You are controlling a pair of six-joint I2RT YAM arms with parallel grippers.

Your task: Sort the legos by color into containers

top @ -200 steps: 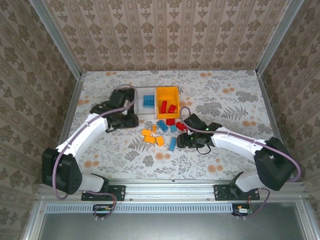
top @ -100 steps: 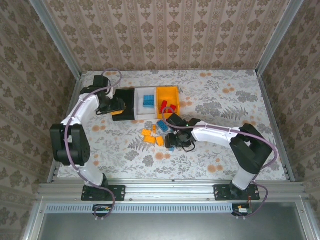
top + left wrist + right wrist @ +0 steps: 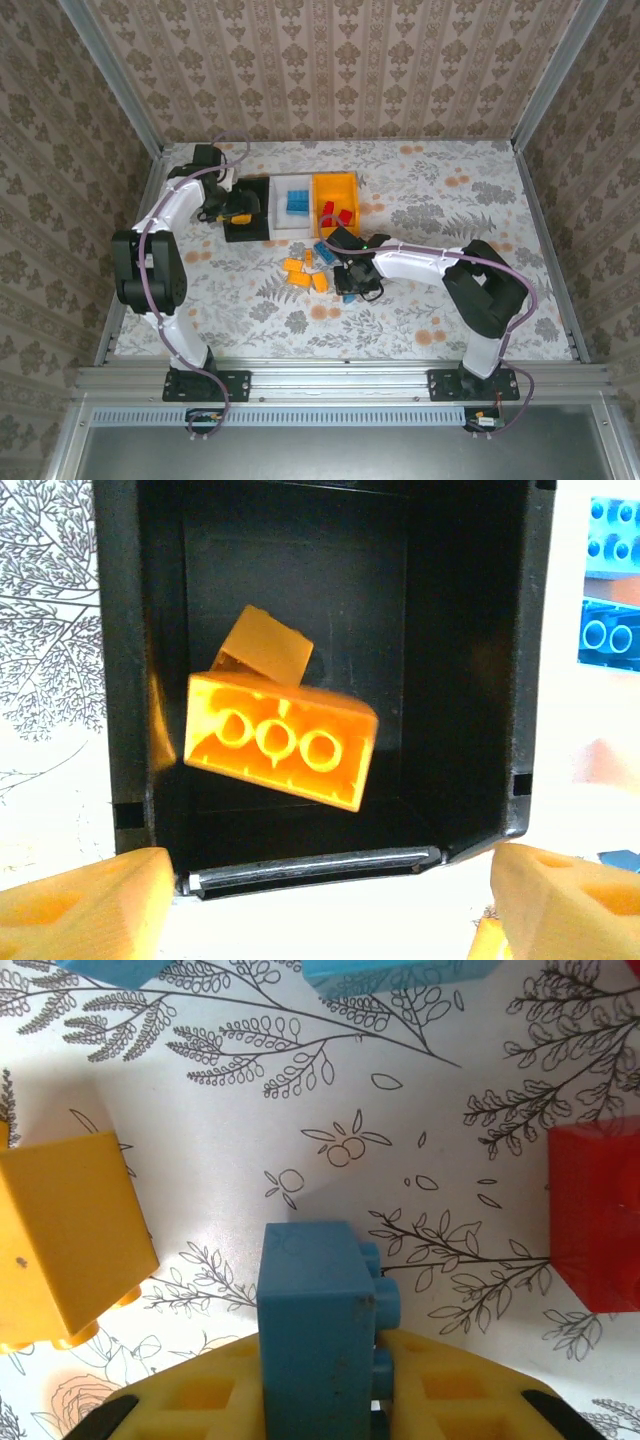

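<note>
The desk (image 3: 450, 200), covered in a floral print, carries everything. The left arm (image 3: 170, 215) runs up the desk's left side toward the far row of bins. The right arm (image 3: 420, 262) stretches leftward across the middle to the loose bricks.

Three bins stand touching side by side at the far centre. The black bin (image 3: 255, 232) is on the left, the white bin (image 3: 283, 215) in the middle and the orange-yellow bin (image 3: 335, 185) on the right.

The left hand (image 3: 238, 212) hangs over the black bin. Its fingers (image 3: 80, 920) are spread wide with nothing between them; in the left wrist view they sit at the two lower corners. The right hand (image 3: 352, 280) is down at the near right edge of the loose pile. Its fingers (image 3: 450, 1395) press on either side of a blue brick (image 3: 315, 1310), pinching it. Whether that brick is off the desk cannot be told.

Two orange bricks lie inside the black bin. The larger orange brick (image 3: 280, 742) is tilted with its hollow underside toward the camera. The smaller orange brick (image 3: 262, 645) touches its upper edge. The white bin holds blue bricks (image 3: 297, 200), and the orange-yellow bin holds red bricks (image 3: 335, 212).

Loose orange bricks (image 3: 300, 272) lie on the desk just left of the right hand, with loose blue bricks (image 3: 325, 252) between them and the bins. In the right wrist view an orange piece (image 3: 70, 1240) lies just left of the pinched brick, and a red piece (image 3: 597, 1215) lies apart on its right.
</note>
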